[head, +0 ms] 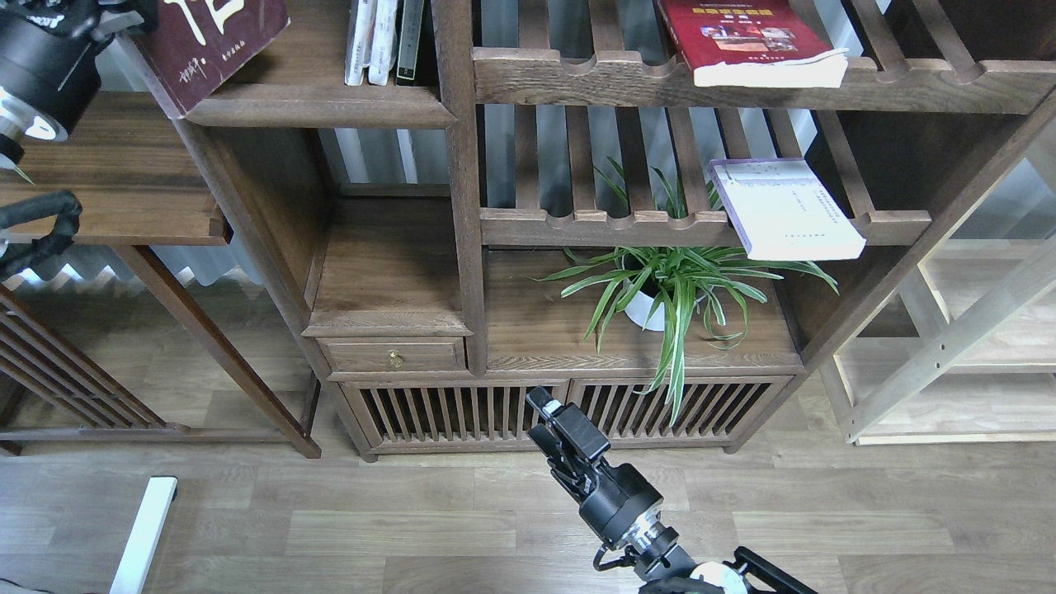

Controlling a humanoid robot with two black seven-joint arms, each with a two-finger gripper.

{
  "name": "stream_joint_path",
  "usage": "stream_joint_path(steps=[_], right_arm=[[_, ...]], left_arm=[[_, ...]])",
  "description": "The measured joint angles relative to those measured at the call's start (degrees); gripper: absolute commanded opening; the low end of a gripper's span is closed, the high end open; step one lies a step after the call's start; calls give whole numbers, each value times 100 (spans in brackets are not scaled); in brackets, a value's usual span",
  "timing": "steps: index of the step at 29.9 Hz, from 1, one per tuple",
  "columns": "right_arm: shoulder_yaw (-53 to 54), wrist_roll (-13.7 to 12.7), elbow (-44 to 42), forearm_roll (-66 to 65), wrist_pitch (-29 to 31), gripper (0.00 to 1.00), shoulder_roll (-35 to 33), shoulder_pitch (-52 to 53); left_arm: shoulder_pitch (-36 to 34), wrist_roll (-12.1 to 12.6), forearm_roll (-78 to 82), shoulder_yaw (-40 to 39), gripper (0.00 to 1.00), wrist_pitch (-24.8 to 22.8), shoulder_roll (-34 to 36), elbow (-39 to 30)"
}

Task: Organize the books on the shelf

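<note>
My left gripper (pixel 124 10) is at the top left edge, shut on the left side of the dark maroon book (pixel 216 43). The book is tilted over the left end of the solid dark-brown shelf (pixel 330 106), and its top is cut off by the view's edge. The red book (pixel 747 37) lies flat on the upper slatted shelf. The white book with a lavender band (pixel 784 210) lies flat on the lower slatted shelf, overhanging its rail. My right gripper (pixel 546 408) is low in front of the cabinet and holds nothing; its fingers cannot be told apart.
A few thin books (pixel 384 41) stand upright at the right end of the solid shelf, against the post (pixel 458 165). A potted spider plant (pixel 668 289) stands under the slatted shelves. A drawer (pixel 394 355) and a side table (pixel 107 190) are lower left.
</note>
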Motion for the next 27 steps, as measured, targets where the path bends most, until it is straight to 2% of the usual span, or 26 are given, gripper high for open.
stream_joint_path(steps=[5, 9, 27], right_arm=[[-11, 0, -8, 5, 34, 99, 0, -64], [-22, -1, -8, 5, 90, 99, 0, -82], [-34, -2, 3, -20, 210, 99, 0, -131]], left_arm=[[-610, -151, 61, 430, 0, 79, -202, 554], [-1066, -468, 64, 849, 0, 84, -339, 1106], [-2498, -1416, 59, 2336, 0, 9, -1210, 3224]])
